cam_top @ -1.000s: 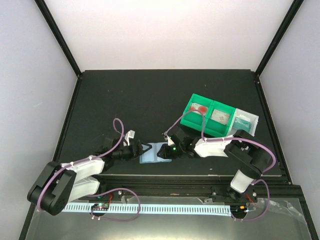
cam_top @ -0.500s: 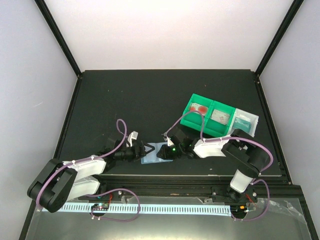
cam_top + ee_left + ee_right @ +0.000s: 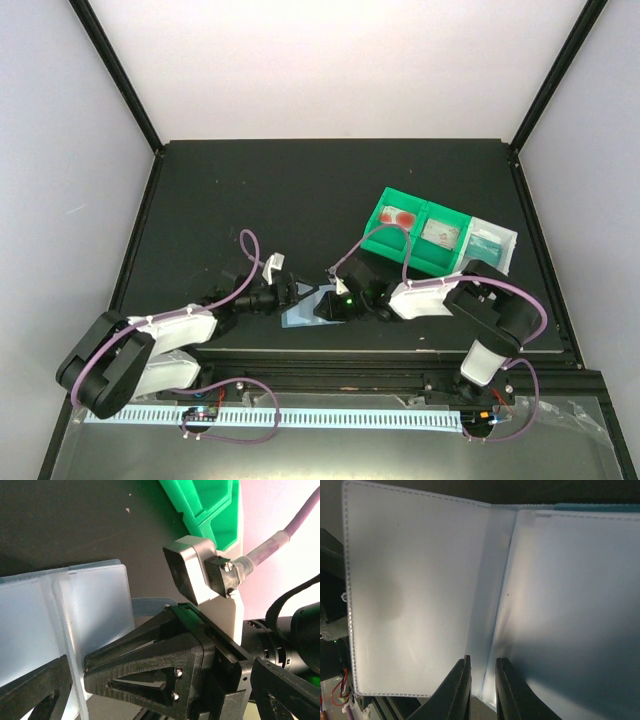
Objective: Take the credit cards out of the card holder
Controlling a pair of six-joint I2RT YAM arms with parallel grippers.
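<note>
Now pinching card holder (image 3: 300,308) at its fold with right claw (image 3: 481,672), open flat on table (image 3: 250,200) near front edge; left claw (image 3: 292,293) spread wide just beside. Hold pinch firm, hook teal credit card (image 3: 600,506) edge, draw out level.

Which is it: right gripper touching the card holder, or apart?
Touching. The right wrist view shows the right gripper shut on the centre fold of the card holder, plastic filling the slit between its fingers.
</note>
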